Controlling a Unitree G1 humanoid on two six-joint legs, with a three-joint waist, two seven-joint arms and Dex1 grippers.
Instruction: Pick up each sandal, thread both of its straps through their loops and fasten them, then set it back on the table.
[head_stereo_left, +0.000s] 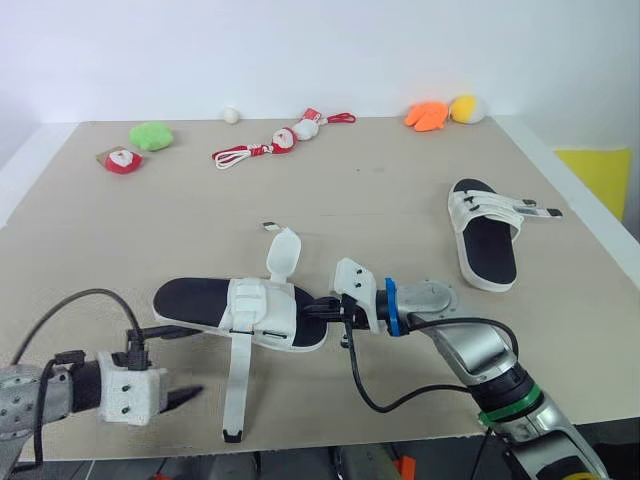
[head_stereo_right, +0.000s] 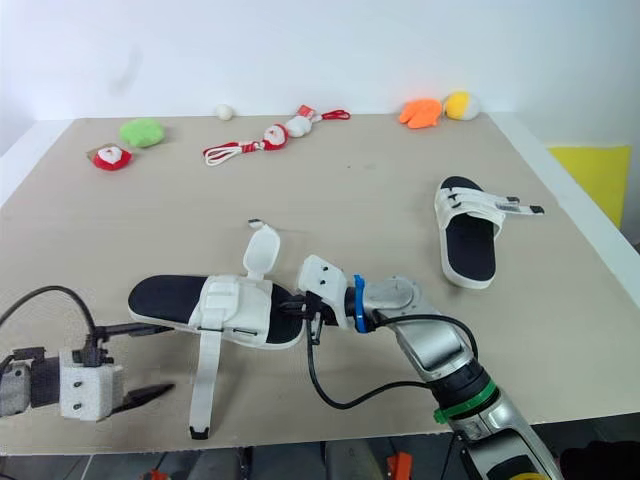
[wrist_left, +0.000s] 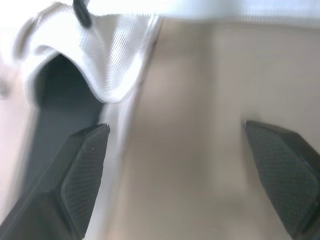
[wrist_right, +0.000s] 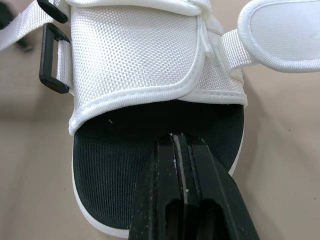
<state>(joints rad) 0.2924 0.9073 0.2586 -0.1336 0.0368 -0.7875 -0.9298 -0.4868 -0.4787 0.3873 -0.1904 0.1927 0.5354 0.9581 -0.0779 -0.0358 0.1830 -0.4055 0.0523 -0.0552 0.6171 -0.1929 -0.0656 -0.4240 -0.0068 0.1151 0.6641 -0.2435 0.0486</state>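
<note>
The near sandal (head_stereo_left: 245, 312) is shown lying at the front of the table (head_stereo_left: 380, 190), with one loose strap (head_stereo_left: 236, 385) trailed toward the front edge and the other strap (head_stereo_left: 284, 252) raised. The right gripper (head_stereo_left: 322, 308) is seen with its jaws pressed together over the insole at the toe end, while the left gripper (head_stereo_left: 175, 365) is held with its jaws apart beside the heel. The second sandal (head_stereo_left: 485, 235) is seen well apart, on the robot's right.

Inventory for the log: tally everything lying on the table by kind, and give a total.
Sandals: 2
Plush toys, green, red-and-white, orange, yellow: 4
Corded red-and-white charms: 2
White ball: 1
Total: 9
</note>
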